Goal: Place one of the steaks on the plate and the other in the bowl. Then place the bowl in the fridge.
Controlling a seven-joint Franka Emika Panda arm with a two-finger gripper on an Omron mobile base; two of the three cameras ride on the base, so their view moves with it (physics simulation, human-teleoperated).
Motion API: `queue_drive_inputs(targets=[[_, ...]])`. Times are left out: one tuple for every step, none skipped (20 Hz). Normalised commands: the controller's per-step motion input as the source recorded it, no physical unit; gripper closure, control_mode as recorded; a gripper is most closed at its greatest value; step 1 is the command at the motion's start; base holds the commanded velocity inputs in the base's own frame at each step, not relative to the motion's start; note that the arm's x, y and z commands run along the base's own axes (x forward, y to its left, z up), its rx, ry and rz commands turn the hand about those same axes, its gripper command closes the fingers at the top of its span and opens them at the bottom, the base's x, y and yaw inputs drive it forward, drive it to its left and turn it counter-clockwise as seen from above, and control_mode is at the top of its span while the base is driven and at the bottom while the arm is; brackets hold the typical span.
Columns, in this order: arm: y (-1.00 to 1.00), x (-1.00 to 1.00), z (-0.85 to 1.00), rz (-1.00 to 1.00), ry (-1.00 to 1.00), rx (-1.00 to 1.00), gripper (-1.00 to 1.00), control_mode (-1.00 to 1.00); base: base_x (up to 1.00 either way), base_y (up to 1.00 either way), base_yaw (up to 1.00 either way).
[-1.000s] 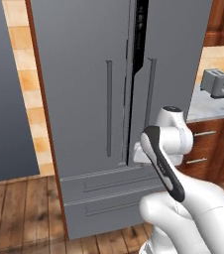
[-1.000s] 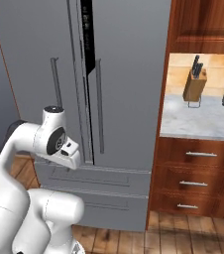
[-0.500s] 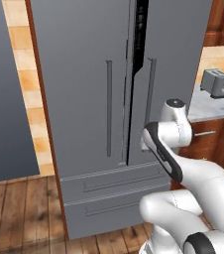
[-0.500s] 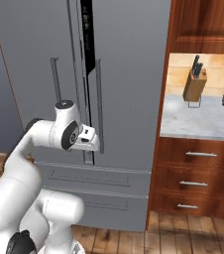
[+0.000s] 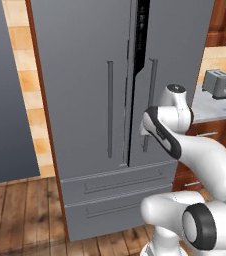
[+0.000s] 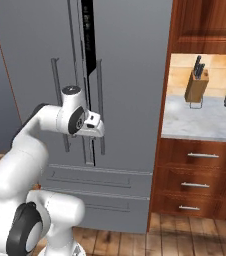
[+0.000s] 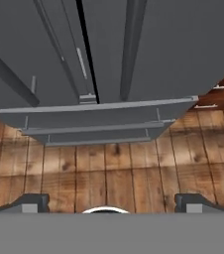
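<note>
Gripper, jaws spread, faces fridge with right door closed.

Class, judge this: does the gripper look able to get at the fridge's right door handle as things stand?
Probably yes. The open gripper holds nothing and hangs just in front of the right door handle of the fridge, with nothing between them; that door is closed.

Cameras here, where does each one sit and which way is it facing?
Left base view: behind the arm's left, facing the fridge; arm at lower right, toaster beyond.
Right base view: behind the arm's right, facing the fridge; arm at lower left, knife block on the counter.
Hand view: on the hand, angled at the fridge's drawers and floor; open tool tips at the bottom.
All share the fridge.
</note>
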Motion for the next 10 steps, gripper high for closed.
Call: queue_drive_inputs(targets=[[-0.13, 0.69, 0.19, 0.0, 0.0, 0.0, -1.0, -1.0, 0.0, 0.0, 0.0], [-0.09, 0.74, 0.18, -0.01, -0.07, 0.0, -1.0, -1.0, 0.0, 0.0, 0.0], [0.0, 0.71, 0.19, 0.0, -0.15, 0.0, -1.0, -1.0, 0.0, 0.0, 0.0], [0.0, 0.58, 0.28, 0.0, -0.24, 0.0, -1.0, -1.0, 0.0, 0.0, 0.0], [0.0, 0.63, 0.37, 0.0, -0.31, 0.0, -1.0, -1.0, 0.0, 0.0, 0.0], [-0.03, 0.5, 0.34, 0.03, -0.38, 0.0, -1.0, -1.0, 0.0, 0.0, 0.0], [-0.17, 0.5, 0.3, 0.05, -0.33, 0.0, -1.0, -1.0, 0.0, 0.0, 0.0], [-0.12, 0.56, 0.34, 0.09, -0.13, 0.0, -1.0, -1.0, 0.0, 0.0, 0.0], [-0.2, 0.56, 0.37, 0.06, -0.09, 0.0, -1.0, -1.0, 0.0, 0.0, 0.0], [-0.2, 0.68, 0.43, 0.03, -0.11, 0.0, -1.0, -1.0, 0.0, 0.0, 0.0]])
